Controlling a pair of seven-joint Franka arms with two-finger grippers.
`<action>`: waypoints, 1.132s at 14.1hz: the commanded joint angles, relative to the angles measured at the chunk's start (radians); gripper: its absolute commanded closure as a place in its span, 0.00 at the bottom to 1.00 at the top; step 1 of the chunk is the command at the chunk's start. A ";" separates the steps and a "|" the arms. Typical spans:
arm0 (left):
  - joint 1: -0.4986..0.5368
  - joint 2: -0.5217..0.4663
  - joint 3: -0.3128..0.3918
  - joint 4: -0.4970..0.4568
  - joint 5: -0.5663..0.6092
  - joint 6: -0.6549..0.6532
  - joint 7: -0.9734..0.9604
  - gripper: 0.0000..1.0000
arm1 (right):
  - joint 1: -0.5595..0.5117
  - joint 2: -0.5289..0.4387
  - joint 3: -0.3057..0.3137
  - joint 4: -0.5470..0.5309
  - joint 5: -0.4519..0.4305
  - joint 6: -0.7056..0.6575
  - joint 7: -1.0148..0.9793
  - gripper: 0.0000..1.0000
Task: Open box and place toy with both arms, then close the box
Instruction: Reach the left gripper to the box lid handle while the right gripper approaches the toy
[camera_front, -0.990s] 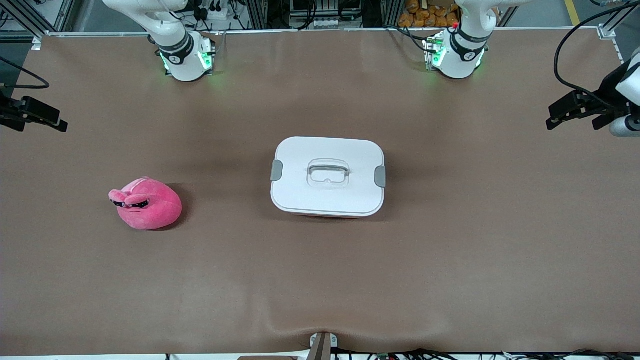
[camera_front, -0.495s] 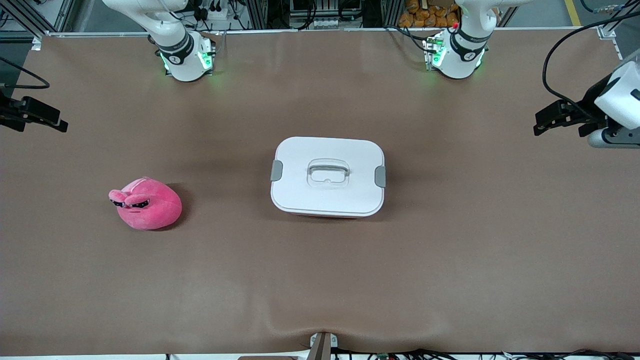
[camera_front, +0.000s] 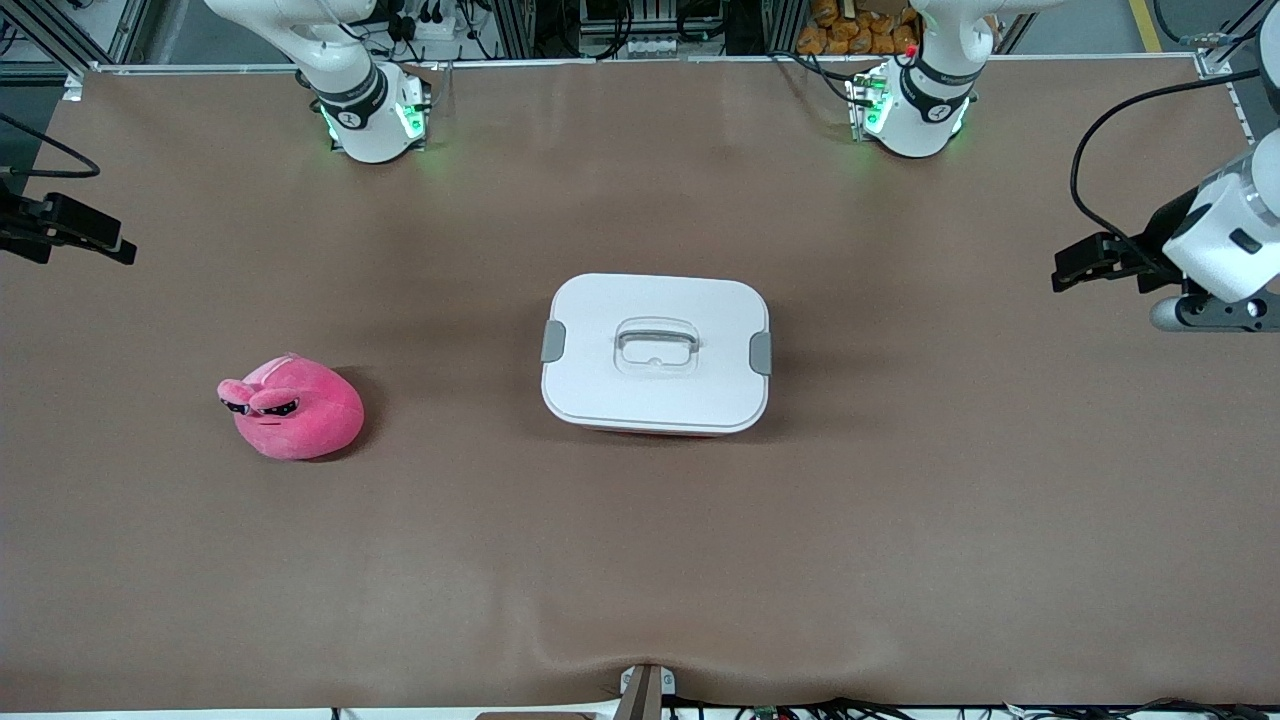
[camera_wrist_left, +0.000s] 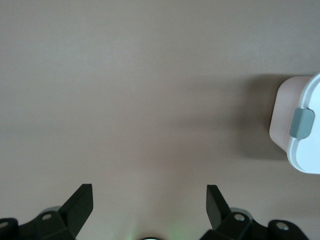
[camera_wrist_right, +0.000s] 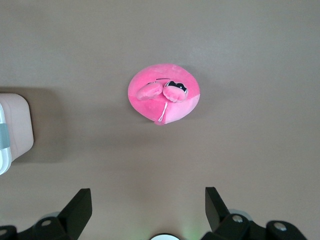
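**Both jaws wide and empty, box shut, toy waiting**

My left gripper (camera_wrist_left: 147, 202) hangs with its jaws spread wide and nothing between them, over bare tabletop (camera_front: 640, 560) toward the left arm's end, well apart from the box (camera_front: 656, 352). In my left wrist view only one rounded end of the box shows, with a grey clip (camera_wrist_left: 302, 123) on the white lid (camera_front: 690, 300). My right gripper (camera_wrist_right: 147, 202) is just as wide and just as empty, over the right arm's end of the tabletop, with the toy (camera_front: 291, 407) lying under its camera, apart from the fingers.

The box sits in the middle of the tabletop, lid on, a grey clip at each short end and a recessed handle (camera_front: 656, 345) in the centre. The toy rests on the tabletop toward the right arm's end, well apart from the box and a little nearer the front camera.

As I judge it, nothing of the task is done yet; the lid comes first. The risks I see:

- If I pull on one clip alone, the light box may slide or tip instead of unlatching, so the other jaws should steady it.
- If one clip stays latched, lifting the handle would raise the whole tub.
- The plush is soft and round; a shallow pinch may slip off.
- With both arms meeting over the box, they could collide.
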 joint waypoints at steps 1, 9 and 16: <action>-0.004 0.012 -0.004 0.025 -0.015 -0.005 -0.099 0.00 | -0.003 0.007 0.001 0.014 0.010 -0.012 -0.006 0.00; -0.028 0.041 -0.044 0.025 -0.079 -0.004 -0.473 0.00 | -0.003 0.007 0.003 0.014 0.010 -0.012 -0.006 0.00; -0.111 0.068 -0.049 0.025 -0.082 0.049 -0.717 0.00 | -0.001 0.010 0.003 0.014 0.010 -0.009 -0.006 0.00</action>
